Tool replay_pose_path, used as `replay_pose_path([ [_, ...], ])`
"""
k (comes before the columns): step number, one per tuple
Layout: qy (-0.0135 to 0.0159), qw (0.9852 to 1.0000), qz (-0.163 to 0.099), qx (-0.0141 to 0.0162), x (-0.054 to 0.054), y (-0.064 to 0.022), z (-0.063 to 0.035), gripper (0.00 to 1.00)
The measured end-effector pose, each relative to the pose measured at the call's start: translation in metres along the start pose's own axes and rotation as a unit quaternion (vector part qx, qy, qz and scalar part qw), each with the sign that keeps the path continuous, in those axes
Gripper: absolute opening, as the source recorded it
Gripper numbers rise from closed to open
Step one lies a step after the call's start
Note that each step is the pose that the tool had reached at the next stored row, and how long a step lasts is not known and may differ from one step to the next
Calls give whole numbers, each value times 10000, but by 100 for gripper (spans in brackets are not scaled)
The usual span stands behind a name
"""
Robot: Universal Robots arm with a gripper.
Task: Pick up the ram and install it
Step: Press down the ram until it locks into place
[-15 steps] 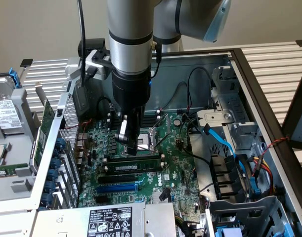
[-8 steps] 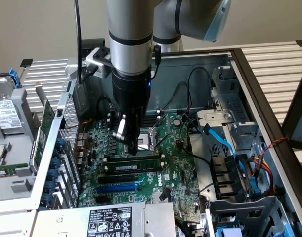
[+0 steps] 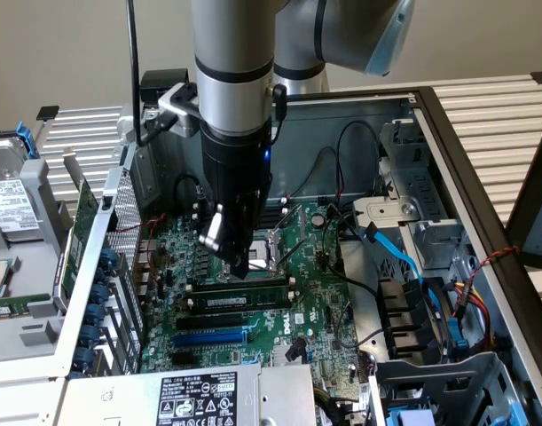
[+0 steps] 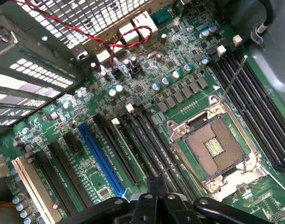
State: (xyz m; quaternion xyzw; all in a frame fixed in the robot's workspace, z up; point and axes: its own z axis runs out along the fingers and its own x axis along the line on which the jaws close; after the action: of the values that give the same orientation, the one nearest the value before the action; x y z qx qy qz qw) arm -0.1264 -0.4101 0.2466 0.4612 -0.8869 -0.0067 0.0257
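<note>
Item: open computer case [image 3: 483, 186], motherboard [image 3: 315, 302] exposed.

Nearest: blue expansion slot [image 3: 210, 338], then the ram [image 3: 238, 300] seated flat in a memory slot, long axis running across the exterior view, left to right.

Directly above its left half: the pincer [image 3: 239, 266], jaws closed narrow, tip well above the stick; no contact.

Beyond: empty processor socket [image 3: 272, 248].
</note>
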Motion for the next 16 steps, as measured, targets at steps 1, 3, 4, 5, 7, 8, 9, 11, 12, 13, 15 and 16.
replay_pose_path([
  [1, -6, 10000, 63, 3, 0, 0, 1, 11],
  [3, -18, 9998, 191, 8, 0, 0, 2, 11],
  [4, -23, 9997, 255, 10, 0, 0, 2, 11],
  [5, -29, 9995, 320, 12, 0, 0, 3, 11],
  [7, -38, 9990, 452, 14, 0, 0, 5, 11],
  [8, -43, 9986, 521, 16, 0, 0, 5, 11],
  [9, -49, 9983, 582, 19, 0, 0, 5, 11],
  [11, -64, 9975, 703, 27, 0, 0, 7, 11],
  [12, -100, 9955, 944, 54, 0, 0, 8, 11],
  [13, -148, 9930, 1171, 98, 0, 0, 8, 11],
  [15, -180, 9857, 1671, 139, 0, 0, 7, 11],
  [16, -180, 9798, 1988, 136, 0, 0, 8, 11],
])
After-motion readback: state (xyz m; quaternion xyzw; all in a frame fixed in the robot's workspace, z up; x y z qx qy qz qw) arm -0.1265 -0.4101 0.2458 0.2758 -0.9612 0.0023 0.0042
